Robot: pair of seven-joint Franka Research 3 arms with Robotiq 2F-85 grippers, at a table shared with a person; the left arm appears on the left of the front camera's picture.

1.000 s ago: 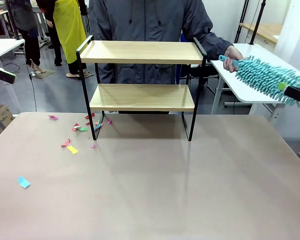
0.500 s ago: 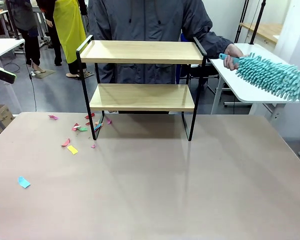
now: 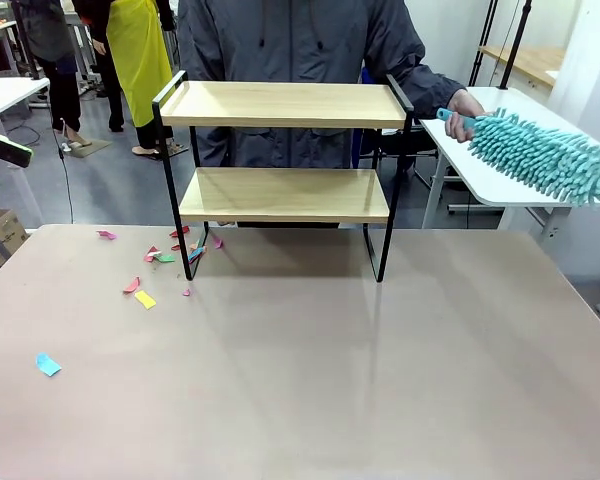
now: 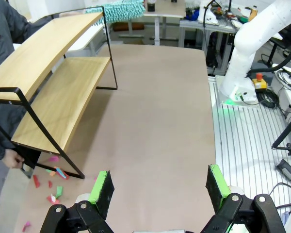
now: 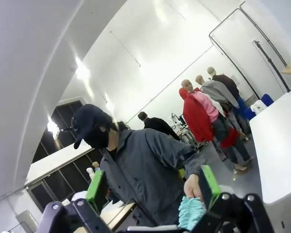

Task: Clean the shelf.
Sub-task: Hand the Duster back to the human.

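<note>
- Beige matte surface (image 3: 310, 370) spreads wide under the front view, with a white side table (image 3: 500, 130) at the far right.
- Left tool (image 4: 159, 187), black with green pads, stands with its fingers spread wide and nothing between them, hovering above the bare surface.
- Right tool (image 5: 153, 189) is likewise spread apart and holds nothing; it points up toward the person (image 5: 136, 170) in a grey jacket.
- Beyond the right tool, the person's hand (image 3: 467, 113) grips the handle of a fluffy teal microfibre duster (image 3: 545, 158) over the side table.
- Small two-tier shelf (image 3: 285, 105) of two light wooden boards in a thin black metal frame stands upright at the far middle of the surface, both boards bare.
- Small coloured paper scraps (image 3: 145, 285) lie by the shelf's left front leg, and one blue scrap (image 3: 47, 364) lies well apart, nearer the robot.
</note>
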